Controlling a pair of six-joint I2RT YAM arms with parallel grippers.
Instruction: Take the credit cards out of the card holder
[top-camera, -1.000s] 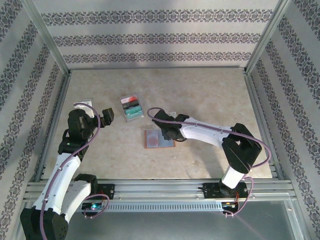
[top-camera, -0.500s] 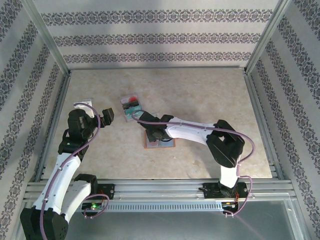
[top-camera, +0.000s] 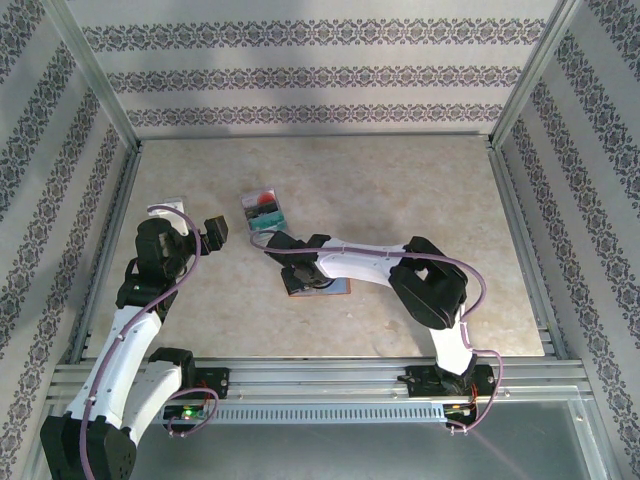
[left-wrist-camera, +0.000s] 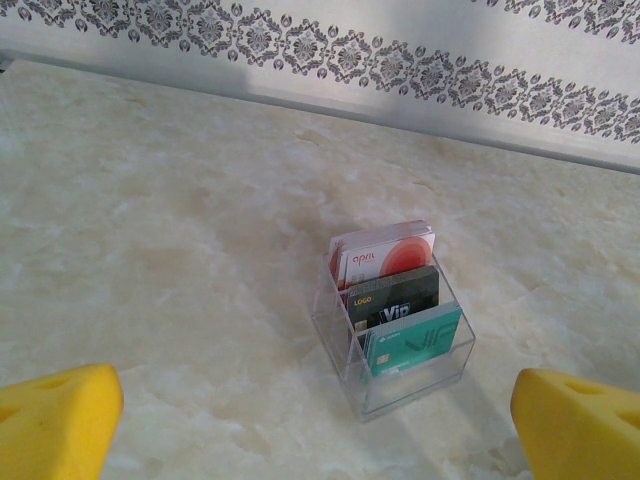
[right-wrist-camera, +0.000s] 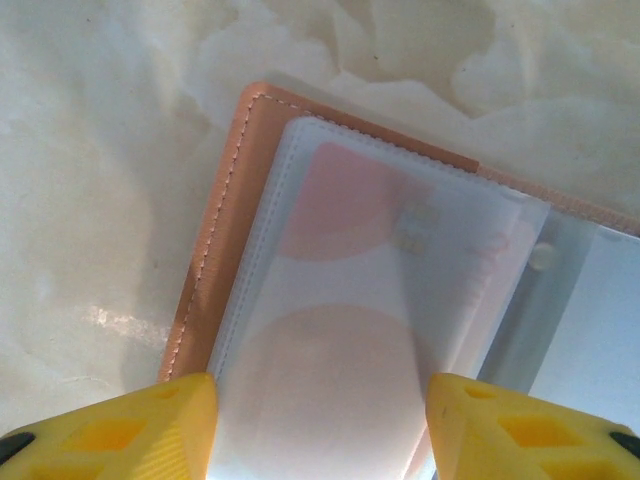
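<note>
A: Arms, quick?
B: Left arm and right arm are the same build: white shell links, black joint housings, black wrist ends.
A: Cables?
B: Purple cable looped along each arm, base to wrist.
A: Jaws?
B: Bright yellow plastic, blocky, in both wrist views.
A: Markings?
B: Small green light at the left base. Text too small to read.

From the left wrist camera I can read print on three cards standing in a clear stand on the desk. The white-and-red card carries a small red word beginning "opr". The black card says "LOGO" and "VIP". The teal card shows a faint "VIP". The credit card behind the card holder's frosted sleeve is too blurred to read.
</note>
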